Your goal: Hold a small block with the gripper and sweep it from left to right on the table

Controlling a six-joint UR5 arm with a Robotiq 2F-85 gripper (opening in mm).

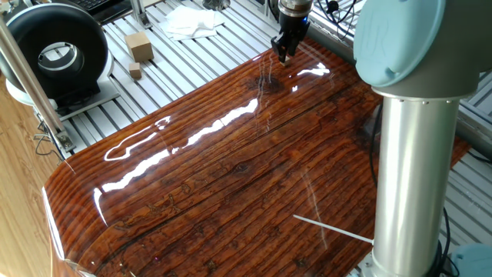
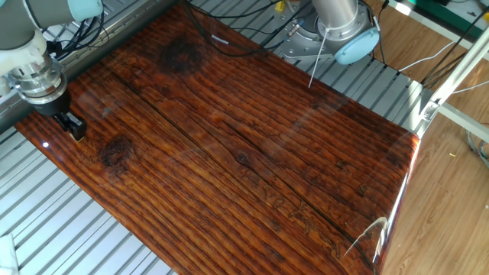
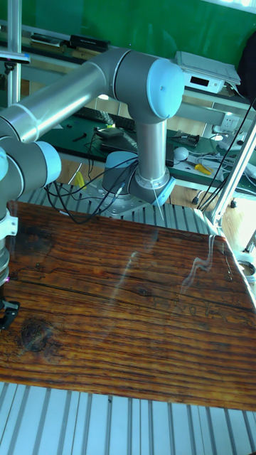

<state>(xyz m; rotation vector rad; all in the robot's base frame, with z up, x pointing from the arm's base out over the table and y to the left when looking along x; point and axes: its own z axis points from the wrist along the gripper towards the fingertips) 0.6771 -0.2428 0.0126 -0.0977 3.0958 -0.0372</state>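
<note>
**Block between the jaws at the table's corner, the whole board ahead of it**

We find the tiny light-tan wooden cube, the small block (image 1: 285, 60), low between the tips of the black two-finger gripper (image 1: 284, 55), right at the surface of the table. In one fixed view only a pale sliver of it shows under the claw; in the other fixed view a tan speck (image 2: 79, 137) peeks out at the lower side of the fingers. So the block lies not off to any side of the gripper (image 2: 75, 128) but within it, under the silver wrist. The fingers look drawn in against the cube, and we judge them clamped on it, though the contact itself is too small to see clearly.

The block sits close to one corner of the large glossy reddish-brown wood-grain table (image 1: 231, 177), just inside the edge that borders the grey slatted aluminium base (image 1: 192, 61). In the tall fixed view the gripper (image 3: 7, 313) is at the far left edge of the table (image 3: 128, 320), half cut off by the frame.

What the sweep turns on, we judge, is that nearly the full length of the board stretches away from the block toward the opposite edge.
</note>
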